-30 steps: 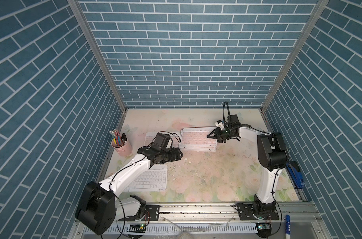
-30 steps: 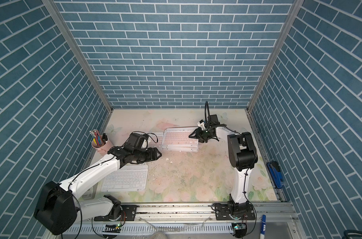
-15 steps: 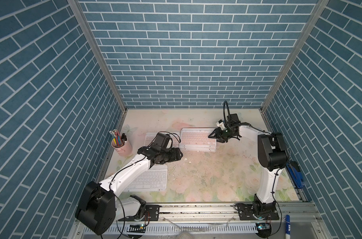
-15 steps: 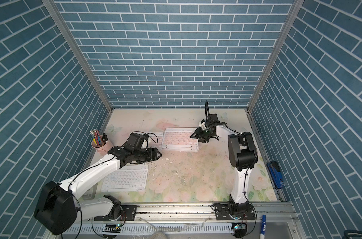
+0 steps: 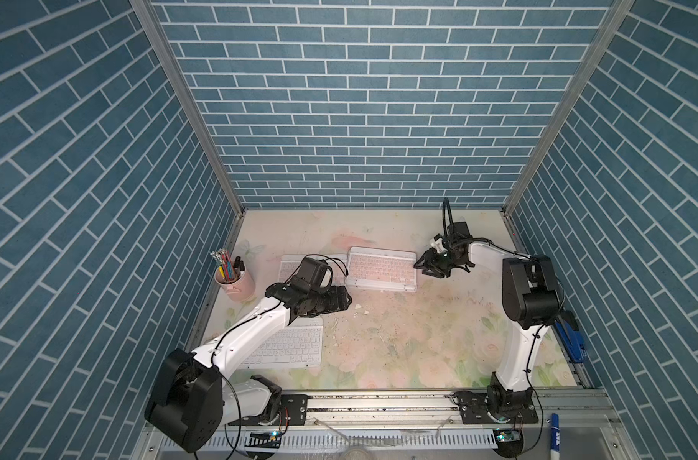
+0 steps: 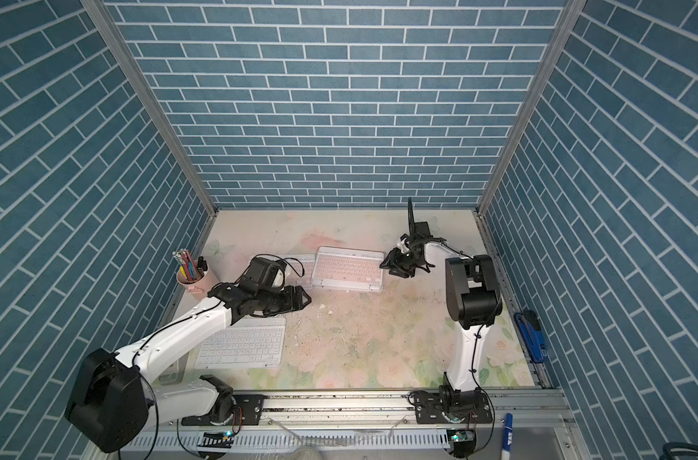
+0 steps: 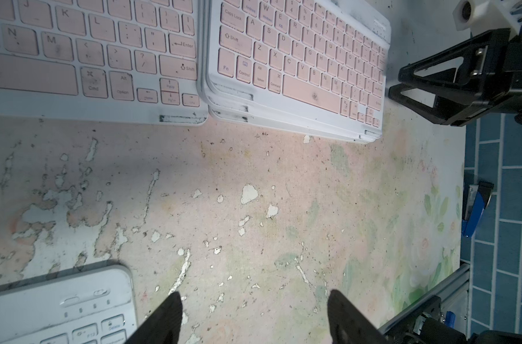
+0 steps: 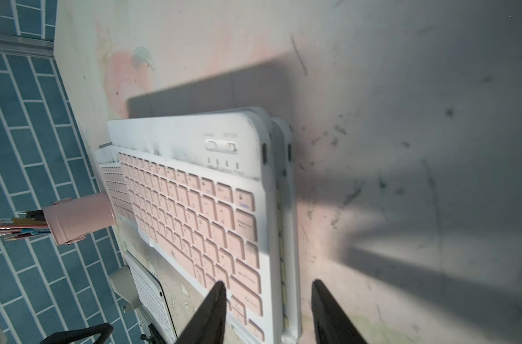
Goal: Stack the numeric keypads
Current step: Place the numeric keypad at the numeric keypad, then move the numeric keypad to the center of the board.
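Pastel pink-keyed keypad, white-keyed keypad, blue-brick walls, floral table

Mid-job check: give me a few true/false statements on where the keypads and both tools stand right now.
1. The white-keyed flat keypad lies alone near the front, off the stack of white-framed keypads. True.
2. The right tool is clamped on the stack's pink-keyed top keypad. False: its jaws stand apart beside the stack's end.
3. A second pink-keyed keypad lies flat beside the stack. True.
4. The pink pencil cup stands on the stack. False: it stands on the table, near the left wall.
5. The left tool holds the white-keyed keypad. False: it is open and empty.
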